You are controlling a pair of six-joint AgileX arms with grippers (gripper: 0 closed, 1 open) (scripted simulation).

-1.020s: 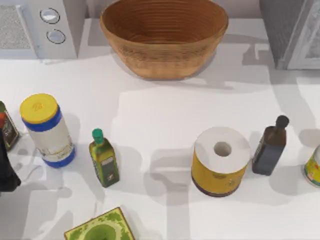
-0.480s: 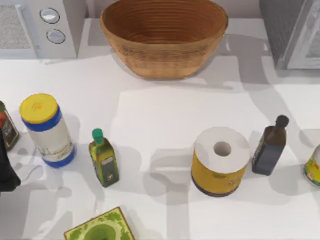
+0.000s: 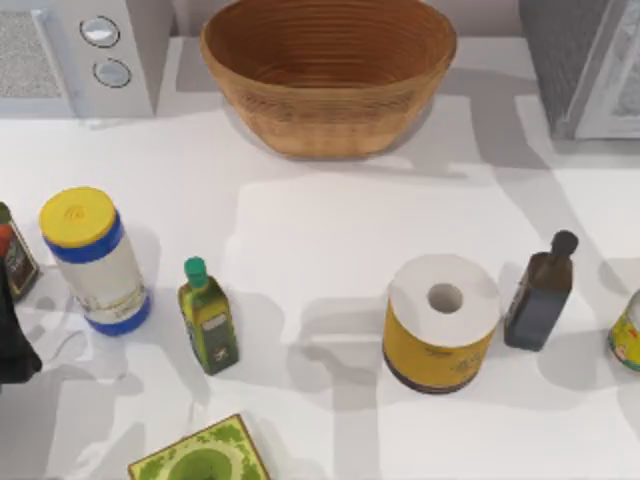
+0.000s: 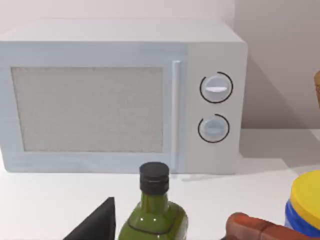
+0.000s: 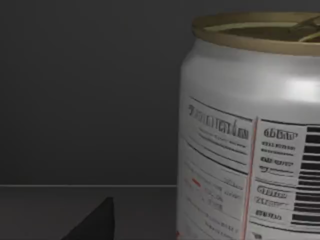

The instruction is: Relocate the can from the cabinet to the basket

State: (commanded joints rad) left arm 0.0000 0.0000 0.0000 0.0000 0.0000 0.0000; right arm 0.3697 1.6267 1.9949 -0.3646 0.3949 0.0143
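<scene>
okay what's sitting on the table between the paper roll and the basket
Nothing. In the top view the stretch from the paper roll up to the basket is bare white table, crossed by shadows.

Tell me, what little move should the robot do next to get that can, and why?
Probably ease the right arm a bit closer and line its jaws up around the can. In the right wrist view the can stands upright and close, in a dark space that looks like the inside of the cabinet, not yet held. The basket waits with no can in it.
</scene>
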